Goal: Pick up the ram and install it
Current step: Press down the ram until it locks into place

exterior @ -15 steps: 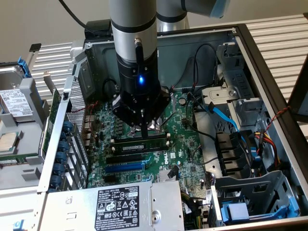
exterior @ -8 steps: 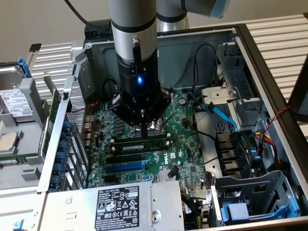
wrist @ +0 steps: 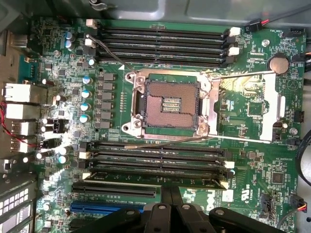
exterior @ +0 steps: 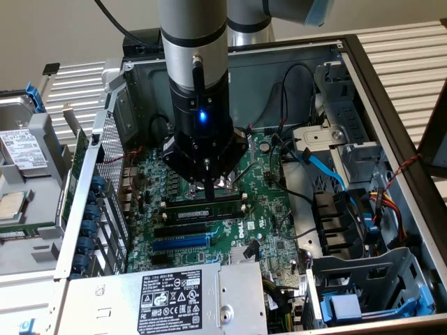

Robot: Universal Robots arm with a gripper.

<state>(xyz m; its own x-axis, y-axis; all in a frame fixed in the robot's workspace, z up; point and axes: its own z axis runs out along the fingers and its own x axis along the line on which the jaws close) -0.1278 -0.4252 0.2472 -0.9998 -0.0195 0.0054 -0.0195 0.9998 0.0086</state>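
The arm points straight down into the open computer case (exterior: 391,105), its tool (exterior: 209,190) pressed together with the fingertips (wrist: 167,213) at the ram (exterior: 199,206). One ram module lies seated in a slot on the motherboard (exterior: 265,223), beside one blue slot (exterior: 180,243).

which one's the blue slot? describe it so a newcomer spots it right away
Look inside the open computer case at the green motherboard. Between the long black slots and the grey power supply lies the blue slot. It is the only blue slot on the board.
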